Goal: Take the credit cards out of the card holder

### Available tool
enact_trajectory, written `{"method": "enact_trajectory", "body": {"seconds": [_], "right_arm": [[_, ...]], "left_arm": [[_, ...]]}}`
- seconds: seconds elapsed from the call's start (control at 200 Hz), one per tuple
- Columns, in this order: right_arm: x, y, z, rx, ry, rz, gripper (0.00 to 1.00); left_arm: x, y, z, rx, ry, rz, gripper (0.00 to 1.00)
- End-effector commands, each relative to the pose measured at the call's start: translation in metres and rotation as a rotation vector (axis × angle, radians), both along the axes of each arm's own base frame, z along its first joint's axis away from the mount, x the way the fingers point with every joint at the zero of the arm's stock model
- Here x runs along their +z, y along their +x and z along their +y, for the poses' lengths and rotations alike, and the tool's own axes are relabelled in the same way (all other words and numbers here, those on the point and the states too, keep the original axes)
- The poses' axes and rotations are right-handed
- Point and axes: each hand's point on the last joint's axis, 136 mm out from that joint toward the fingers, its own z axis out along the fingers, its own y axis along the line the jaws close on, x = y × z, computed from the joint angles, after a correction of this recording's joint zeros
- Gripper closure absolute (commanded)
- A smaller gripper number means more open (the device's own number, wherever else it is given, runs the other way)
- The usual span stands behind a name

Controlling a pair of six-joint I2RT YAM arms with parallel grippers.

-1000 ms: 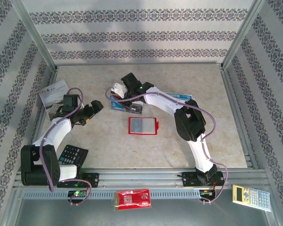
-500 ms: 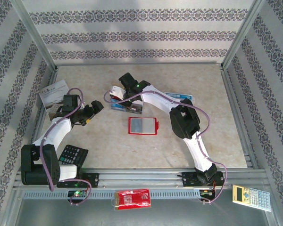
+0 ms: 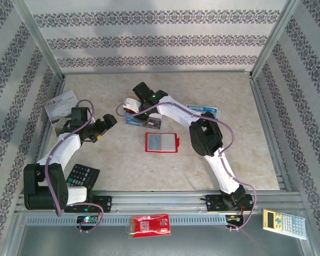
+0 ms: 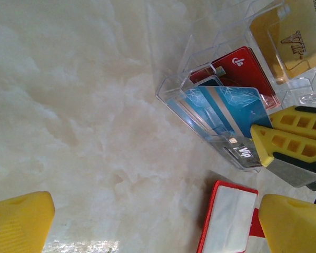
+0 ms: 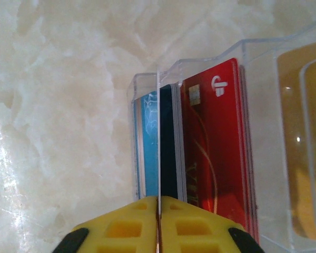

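Note:
A small red case lies open on the table with its pale clear pocket facing up; its end also shows in the left wrist view (image 4: 229, 219). My right gripper (image 5: 158, 201) is shut on a blue striped credit card (image 4: 226, 108). It holds the card edge-on in the front slot of the card holder, a clear plastic rack (image 3: 144, 121). A gold-orange card (image 4: 289, 37) stands in a rear slot of that rack, and a red card (image 5: 216, 142) in a middle slot. My left gripper (image 3: 108, 124) hovers open, left of the rack, holding nothing.
A black calculator (image 3: 81, 175) lies by the left arm's base and a booklet (image 3: 61, 109) at the left wall. A flat red packet (image 3: 149, 225) and a pale calculator (image 3: 284, 223) lie on the front ledge. Patterned walls enclose the table.
The right arm's elbow has swung left and its gripper has edged slightly left over the rack. The left arm has not moved.

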Motion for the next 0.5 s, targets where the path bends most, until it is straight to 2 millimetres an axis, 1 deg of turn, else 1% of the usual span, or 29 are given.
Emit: {"method": "enact_trajectory", "body": {"seconds": [0.0, 0.075, 0.15, 0.265, 0.385, 0.495], "right_arm": [[-0.005, 0.0, 0.001, 0.009, -0.036, -0.007, 0.84], [-0.004, 0.001, 0.0, 0.005, -0.044, -0.016, 0.82], [-0.003, 0.003, 0.0, -0.001, -0.046, -0.023, 0.81], [0.004, 0.004, 0.001, -0.014, -0.035, -0.029, 0.81], [0.022, -0.001, 0.004, -0.029, 0.018, -0.012, 0.81], [0.046, -0.006, 0.007, -0.064, 0.086, 0.002, 0.8]], "left_arm": [[-0.005, -0.006, 0.002, -0.008, -0.007, 0.025, 0.0], [-0.005, -0.006, 0.002, -0.01, -0.008, 0.025, 0.0], [-0.006, -0.006, 0.002, -0.01, -0.008, 0.026, 0.0], [-0.005, -0.006, 0.001, -0.012, -0.012, 0.025, 0.0], [-0.005, -0.007, 0.001, -0.013, -0.015, 0.024, 0.0], [-0.004, -0.007, 0.0, -0.019, -0.018, 0.023, 0.0]]}}
